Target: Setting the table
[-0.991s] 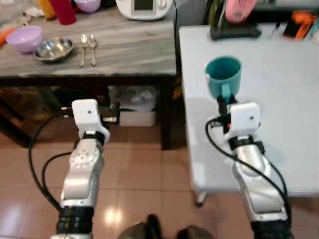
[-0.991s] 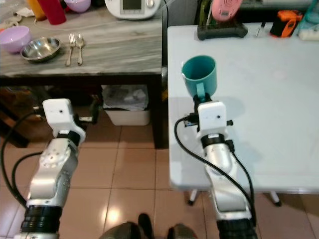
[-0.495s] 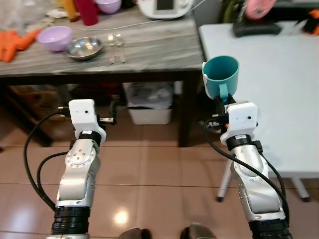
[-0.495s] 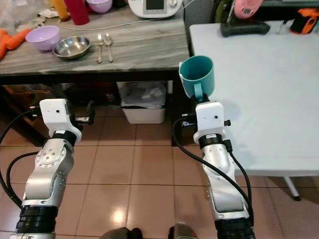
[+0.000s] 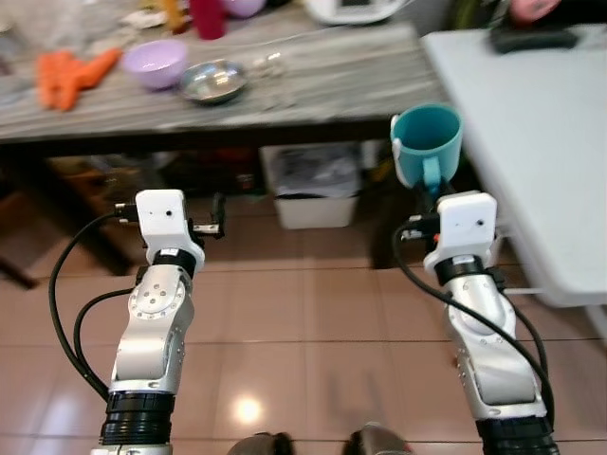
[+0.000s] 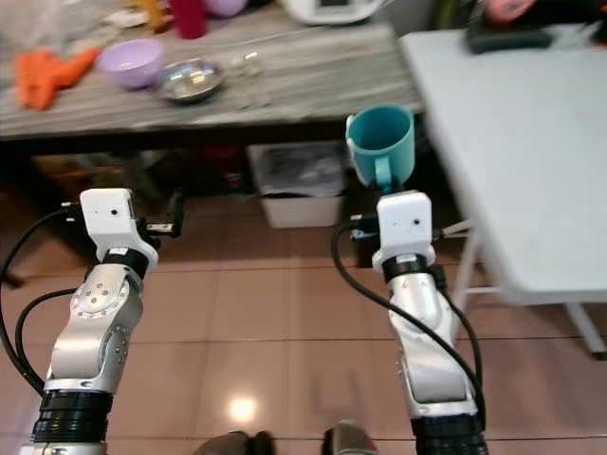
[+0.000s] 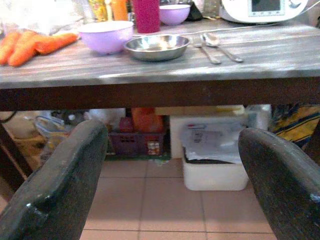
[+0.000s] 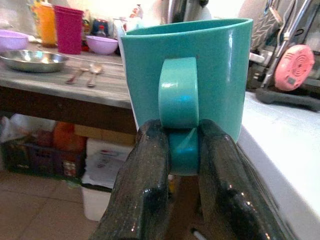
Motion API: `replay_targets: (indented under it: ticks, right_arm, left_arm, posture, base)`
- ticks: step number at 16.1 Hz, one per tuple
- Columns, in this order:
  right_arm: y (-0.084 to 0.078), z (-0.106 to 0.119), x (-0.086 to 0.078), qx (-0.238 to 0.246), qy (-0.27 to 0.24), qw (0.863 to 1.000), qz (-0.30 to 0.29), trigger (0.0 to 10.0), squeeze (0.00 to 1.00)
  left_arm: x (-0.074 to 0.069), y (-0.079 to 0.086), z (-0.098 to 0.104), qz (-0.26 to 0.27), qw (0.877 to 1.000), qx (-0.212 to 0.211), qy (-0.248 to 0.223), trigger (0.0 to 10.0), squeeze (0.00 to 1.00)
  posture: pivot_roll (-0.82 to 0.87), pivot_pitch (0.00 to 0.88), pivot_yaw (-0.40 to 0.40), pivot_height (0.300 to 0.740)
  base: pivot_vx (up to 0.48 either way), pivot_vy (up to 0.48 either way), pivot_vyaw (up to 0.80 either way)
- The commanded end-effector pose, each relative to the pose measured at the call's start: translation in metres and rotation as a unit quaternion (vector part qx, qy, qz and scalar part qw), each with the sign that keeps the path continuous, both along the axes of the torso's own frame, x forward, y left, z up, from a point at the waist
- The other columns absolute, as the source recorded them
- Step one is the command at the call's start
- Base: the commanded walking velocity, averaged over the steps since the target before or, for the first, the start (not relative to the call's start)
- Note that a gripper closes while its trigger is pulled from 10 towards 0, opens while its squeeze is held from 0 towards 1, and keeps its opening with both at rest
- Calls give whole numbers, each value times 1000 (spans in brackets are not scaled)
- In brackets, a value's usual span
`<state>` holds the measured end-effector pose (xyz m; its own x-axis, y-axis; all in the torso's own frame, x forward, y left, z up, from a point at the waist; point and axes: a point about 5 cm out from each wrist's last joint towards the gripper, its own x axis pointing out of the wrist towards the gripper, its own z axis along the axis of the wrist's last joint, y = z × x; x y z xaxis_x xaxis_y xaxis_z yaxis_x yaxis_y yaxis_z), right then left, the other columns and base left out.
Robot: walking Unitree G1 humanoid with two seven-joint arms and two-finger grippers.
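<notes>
Between the two benches, the right tool (image 8: 181, 165) clamps an upright teal mug (image 5: 428, 142) by its handle; the left tool (image 7: 172, 190) gapes, holding nothing.

Head stereo pair looks forward and down from above both arms, onto the tiled floor (image 5: 285, 322) and the grey tabletop (image 5: 313, 81) edge. Left wrist cam sits low, facing that tabletop edge-on, near. Right wrist cam is tight on the teal mug (image 8: 200, 75). All four views share the steel bowl (image 7: 156, 46) and the fork and spoon.
</notes>
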<state>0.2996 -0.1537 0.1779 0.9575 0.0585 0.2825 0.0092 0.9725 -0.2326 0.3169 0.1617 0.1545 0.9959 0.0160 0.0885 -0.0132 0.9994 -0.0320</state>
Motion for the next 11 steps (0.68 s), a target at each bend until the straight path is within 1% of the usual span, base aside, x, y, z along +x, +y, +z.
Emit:
replay_targets:
  ticks: [1,2,3,7,9,10,11]
  right_arm:
    - [-4,3,-2,4,-9,1000,-11,10000,0]
    - [-4,3,-2,3,-10,1000,-11,10000,0]
    - [-5,3,-2,1,-10,1000,-10,10000,0]
    - [-10,3,-2,-5,-10,1000,-12,10000,0]
    - [-10,5,-3,-4,-15,1000,-14,10000,0]
    - [-10,5,-3,-2,-16,1000,-13,10000,0]
    - [-9,5,-3,-2,-16,1000,-13,10000,0]
  left_arm:
    - [0,-2,1,-1,1000,1,0,10000,0]
    - [0,-1,2,0,1000,-4,-4,10000,0]
    - [-1,1,4,-6,1000,-11,-16,10000,0]
    - [-2,4,6,-18,1000,-14,-21,10000,0]
    - [-4,3,7,-39,998,-27,-29,10000,0]
    - [-4,2,8,-49,998,-32,-32,10000,0]
    - [-4,1,8,-51,998,-33,-32,10000,0]
  posture:
    - [-168,154,70,740]
    - [-167,154,71,740]
    - [-167,154,71,740]
    - [-165,154,72,740]
    - [-165,154,74,740]
    - [-165,155,75,740]
    - [-165,155,76,740]
  base:
    - [0,480,0]
    - [0,398,0]
    - [0,0,0]
    - [0,0,0]
    - [0,0,0]
    - [319,0,0]
    - [360,0,-400]
